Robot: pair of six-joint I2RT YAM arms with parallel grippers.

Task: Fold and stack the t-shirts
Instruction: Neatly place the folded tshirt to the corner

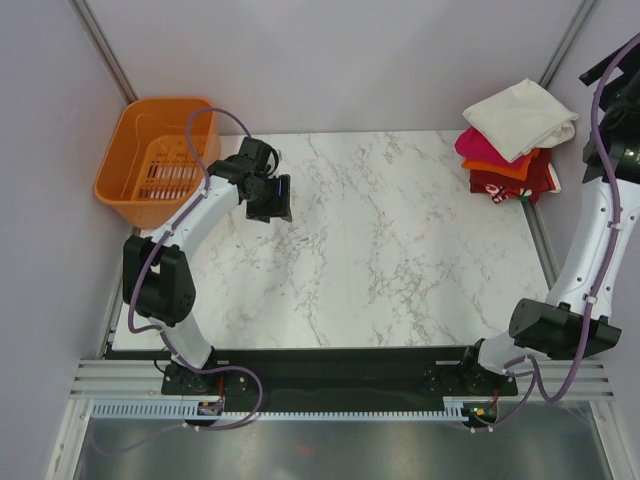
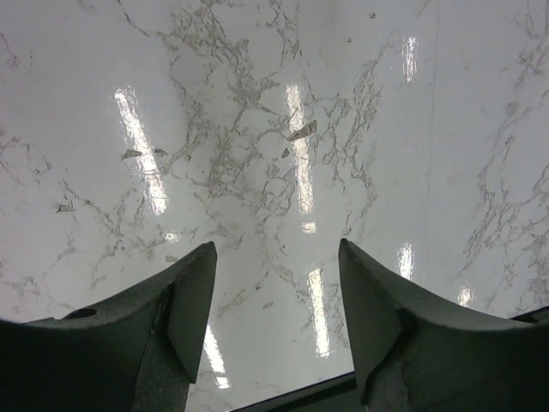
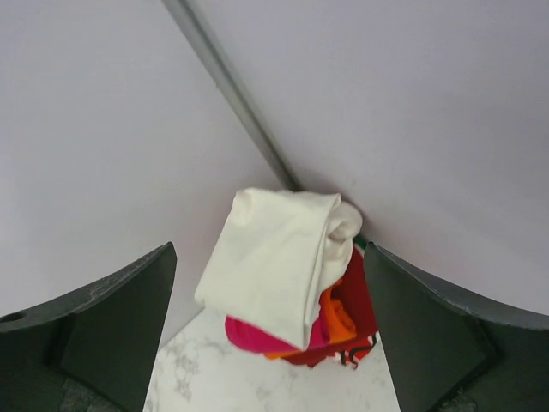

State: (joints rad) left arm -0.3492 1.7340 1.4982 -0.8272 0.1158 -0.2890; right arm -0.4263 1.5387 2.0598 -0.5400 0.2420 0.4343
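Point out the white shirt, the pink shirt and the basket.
white shirt (image 3: 274, 262): right wrist view, middle of its top fold.
pink shirt (image 1: 474, 146): top view, left edge showing under the white one.
basket (image 1: 118, 165): top view, left wall.

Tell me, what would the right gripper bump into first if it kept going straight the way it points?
Probably the cream-white t-shirt on top of the folded stack. The open right gripper aims right at it, though depth is unclear.
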